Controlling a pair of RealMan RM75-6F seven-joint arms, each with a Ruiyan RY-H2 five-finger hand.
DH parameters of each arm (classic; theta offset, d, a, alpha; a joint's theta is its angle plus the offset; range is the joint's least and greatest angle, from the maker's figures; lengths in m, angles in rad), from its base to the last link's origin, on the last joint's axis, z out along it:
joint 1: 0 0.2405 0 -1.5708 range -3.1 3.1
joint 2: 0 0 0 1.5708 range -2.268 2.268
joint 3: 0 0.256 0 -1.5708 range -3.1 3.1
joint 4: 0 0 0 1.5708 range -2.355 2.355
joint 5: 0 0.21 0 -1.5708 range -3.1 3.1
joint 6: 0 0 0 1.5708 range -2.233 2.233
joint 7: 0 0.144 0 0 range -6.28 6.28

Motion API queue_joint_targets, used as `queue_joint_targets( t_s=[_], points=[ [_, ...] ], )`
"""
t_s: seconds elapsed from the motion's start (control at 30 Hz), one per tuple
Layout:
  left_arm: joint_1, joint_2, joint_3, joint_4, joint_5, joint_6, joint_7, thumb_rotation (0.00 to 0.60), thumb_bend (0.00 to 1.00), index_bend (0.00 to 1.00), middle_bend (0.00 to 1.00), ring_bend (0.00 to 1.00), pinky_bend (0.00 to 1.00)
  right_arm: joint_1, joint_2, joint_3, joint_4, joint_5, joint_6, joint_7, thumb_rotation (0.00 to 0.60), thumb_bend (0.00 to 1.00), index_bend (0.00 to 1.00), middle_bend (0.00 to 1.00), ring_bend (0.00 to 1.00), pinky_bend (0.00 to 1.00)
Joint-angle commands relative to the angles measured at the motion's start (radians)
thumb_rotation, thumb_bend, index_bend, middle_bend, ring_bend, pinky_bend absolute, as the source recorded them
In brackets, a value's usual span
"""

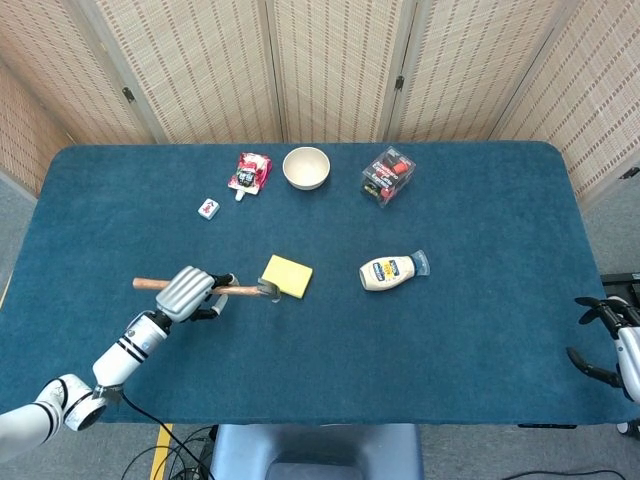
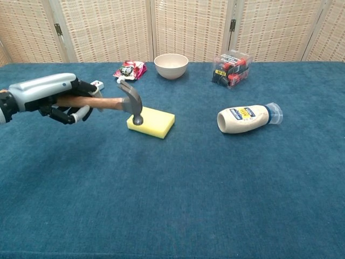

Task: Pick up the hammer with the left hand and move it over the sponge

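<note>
Your left robot hand [image 2: 54,97] is gripping the hammer [image 2: 116,102] by its wooden handle, fingers wrapped tight, holding it raised off the blue surface [image 2: 215,178]. The hammer head is hanging at the near left edge of the yellow sponge [image 2: 153,122]. Your right robot hand [image 1: 612,335] is held still above the surface near its right edge, fingers spread, holding nothing

Staged lab test area, blue-carpeted table [image 1: 480,330], woven folding screens [image 1: 340,60] behind, cable [image 1: 175,425] trailing below
</note>
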Motion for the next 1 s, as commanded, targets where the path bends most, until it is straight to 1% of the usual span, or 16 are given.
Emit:
queue_joint_targets(
  t_s=[0.03,0.07,0.1,0.13,0.17,0.23,0.27,0.33,0.43,0.57,0.67,0.73,0.8,0.87,0.9,1.0],
  points=[
    [0.001,0.0,0.021,-0.006,0.013,-0.015,0.018,0.6,0.72,0.75,0.85,0.68,0.85,0.0,-0.001,0.0,0.001,0.0,0.0,0.002,0.6,0.14,0.28,0.45,0.23,0.27],
    [0.0,0.001,0.026,-0.008,0.013,-0.026,0.028,0.6,0.71,0.72,0.81,0.66,0.84,0.0,-0.001,0.0,0.001,0.0,0.001,0.002,0.6,0.14,0.28,0.45,0.23,0.27],
    [-0.004,0.006,0.034,-0.015,0.012,-0.046,0.045,0.6,0.69,0.65,0.74,0.62,0.81,-0.001,-0.001,0.001,0.002,0.0,0.003,0.003,0.6,0.14,0.28,0.45,0.23,0.27],
    [-0.007,0.013,0.039,-0.027,0.009,-0.063,0.059,0.6,0.63,0.55,0.66,0.55,0.76,-0.002,0.0,0.002,0.002,0.001,0.005,0.004,0.6,0.14,0.28,0.45,0.23,0.27],
    [-0.01,0.024,0.043,-0.043,0.004,-0.084,0.075,0.6,0.57,0.45,0.58,0.48,0.7,-0.003,0.0,0.002,0.002,0.002,0.006,0.005,0.6,0.14,0.28,0.45,0.23,0.27],
    [-0.014,0.052,0.042,-0.093,-0.018,-0.119,0.112,0.6,0.41,0.16,0.32,0.26,0.48,-0.005,0.002,0.002,0.003,0.003,0.01,0.006,0.6,0.14,0.28,0.45,0.23,0.27],
    [-0.012,0.061,0.037,-0.112,-0.029,-0.122,0.127,0.6,0.37,0.07,0.23,0.19,0.4,-0.006,0.002,0.002,0.003,0.004,0.01,0.007,0.6,0.14,0.28,0.45,0.23,0.27],
    [-0.004,0.081,0.025,-0.15,-0.055,-0.12,0.15,0.6,0.34,0.01,0.14,0.11,0.31,-0.007,0.003,0.001,0.004,0.004,0.01,0.008,0.6,0.14,0.28,0.45,0.23,0.27],
    [0.013,0.111,0.006,-0.195,-0.093,-0.11,0.163,0.6,0.32,0.0,0.09,0.07,0.27,-0.007,0.001,0.002,0.007,0.003,0.011,0.011,0.6,0.14,0.28,0.45,0.23,0.27],
    [0.04,0.167,-0.013,-0.258,-0.15,-0.104,0.174,0.6,0.31,0.0,0.09,0.07,0.27,-0.005,0.0,0.003,0.011,0.002,0.009,0.014,0.6,0.14,0.28,0.45,0.23,0.27],
    [0.074,0.23,-0.025,-0.336,-0.231,-0.112,0.222,0.6,0.31,0.0,0.09,0.07,0.26,-0.003,0.0,0.003,0.012,0.0,0.005,0.014,0.6,0.15,0.28,0.45,0.23,0.27],
    [0.109,0.278,-0.031,-0.414,-0.303,-0.098,0.289,0.6,0.31,0.01,0.09,0.08,0.26,-0.001,0.001,0.003,0.014,0.0,0.002,0.014,0.6,0.14,0.28,0.45,0.23,0.27],
    [0.151,0.315,-0.035,-0.484,-0.361,-0.054,0.351,0.6,0.31,0.03,0.09,0.08,0.26,0.002,0.002,0.002,0.016,-0.001,-0.005,0.013,0.6,0.14,0.28,0.45,0.23,0.27],
    [0.192,0.329,-0.04,-0.528,-0.395,0.01,0.397,0.6,0.31,0.08,0.09,0.08,0.26,0.007,0.005,0.001,0.016,-0.001,-0.015,0.017,0.6,0.14,0.28,0.45,0.23,0.27],
    [0.22,0.33,-0.042,-0.544,-0.409,0.062,0.437,0.6,0.31,0.1,0.09,0.08,0.26,0.01,0.007,0.0,0.016,-0.002,-0.021,0.022,0.6,0.14,0.28,0.45,0.23,0.27],
    [0.28,0.345,-0.028,-0.578,-0.417,0.157,0.531,0.6,0.31,0.15,0.1,0.08,0.26,0.016,0.009,0.001,0.017,-0.007,-0.028,0.034,0.6,0.14,0.28,0.45,0.23,0.27]
  ],
)
